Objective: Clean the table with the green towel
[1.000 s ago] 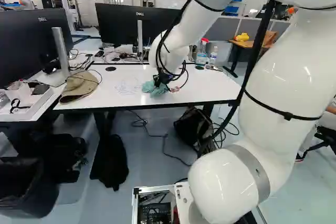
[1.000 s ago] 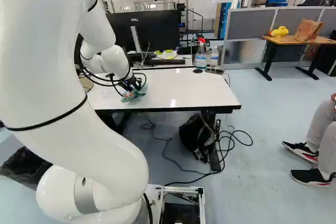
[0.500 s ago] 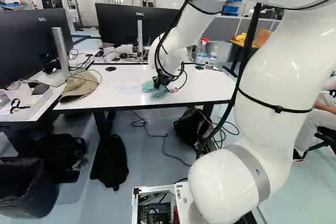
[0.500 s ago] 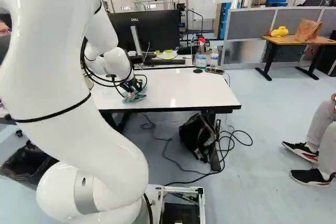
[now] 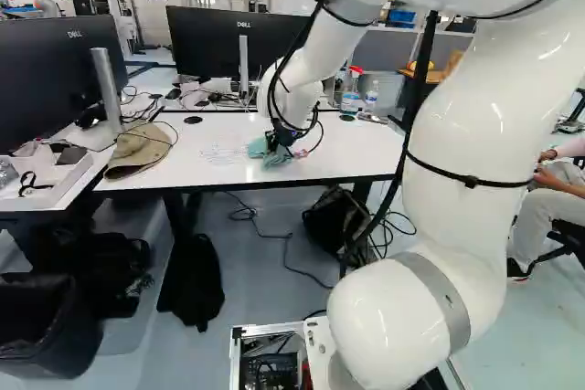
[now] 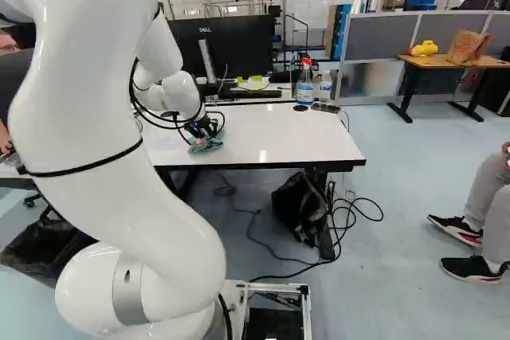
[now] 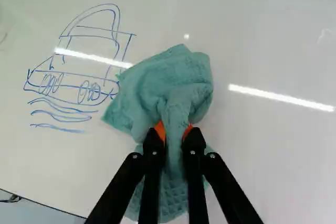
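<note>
Two fingers (image 7: 153, 153), slightly apart, pinch the towel (image 7: 170, 85), likely light and limp, best held mid-bunch; drawing (image 7: 79, 74) at ten o'clock.

In the left base view, the gripper (image 5: 281, 139) is too small for its fingers to be read. Seen from the wrist, folds of the green towel (image 7: 173, 90) hide the gripping faces of its orange pads (image 7: 160, 130) (only slivers show). The towel covers whatever lies beneath it; whether the blue marker drawing (image 7: 79, 61), toward ten o'clock from the gripper, continues under its edge cannot be told. The white robot arm (image 5: 466, 271) is cut off toward one o'clock in the left base view and eleven in the right. The black monitor (image 5: 46, 79), at ten in the left, is cropped too.
</note>
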Motion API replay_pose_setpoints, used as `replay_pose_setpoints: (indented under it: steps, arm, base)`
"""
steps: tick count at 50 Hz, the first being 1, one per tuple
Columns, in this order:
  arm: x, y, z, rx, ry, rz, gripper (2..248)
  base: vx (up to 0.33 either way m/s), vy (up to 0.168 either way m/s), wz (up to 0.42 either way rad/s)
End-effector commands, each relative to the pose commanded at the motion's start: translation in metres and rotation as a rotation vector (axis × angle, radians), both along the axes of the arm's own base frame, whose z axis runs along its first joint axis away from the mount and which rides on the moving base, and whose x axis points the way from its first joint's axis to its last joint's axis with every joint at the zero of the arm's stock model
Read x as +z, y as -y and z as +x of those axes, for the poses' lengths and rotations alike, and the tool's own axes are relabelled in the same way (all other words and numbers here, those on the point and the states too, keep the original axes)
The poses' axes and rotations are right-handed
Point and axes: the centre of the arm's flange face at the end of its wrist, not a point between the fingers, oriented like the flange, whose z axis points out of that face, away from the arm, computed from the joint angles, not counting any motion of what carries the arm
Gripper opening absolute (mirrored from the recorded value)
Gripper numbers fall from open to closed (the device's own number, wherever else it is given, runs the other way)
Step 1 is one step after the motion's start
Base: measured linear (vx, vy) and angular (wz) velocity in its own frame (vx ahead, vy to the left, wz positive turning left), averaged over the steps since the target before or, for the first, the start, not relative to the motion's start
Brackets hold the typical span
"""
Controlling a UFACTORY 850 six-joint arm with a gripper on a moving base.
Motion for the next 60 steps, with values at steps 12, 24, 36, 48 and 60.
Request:
replay_pose_setpoints:
  steps: [12, 24, 36, 48, 60]
  arm:
    - [-0.001, -0.001, 0.023, -0.009, 0.009, 0.002, 51]
    - [-0.001, -0.001, 0.046, -0.018, 0.019, 0.004, 51]
    - [-0.002, -0.003, 0.069, -0.022, 0.031, 0.007, 51]
    - [-0.004, -0.01, 0.092, -0.019, 0.045, 0.01, 51]
    - [-0.005, -0.02, 0.114, -0.011, 0.061, 0.014, 51]
  base:
    - [0.0, 0.0, 0.0]
    - [0.0, 0.0, 0.0]
    - [0.0, 0.0, 0.0]
    - [0.0, 0.0, 0.0]
    - [0.0, 0.0, 0.0]
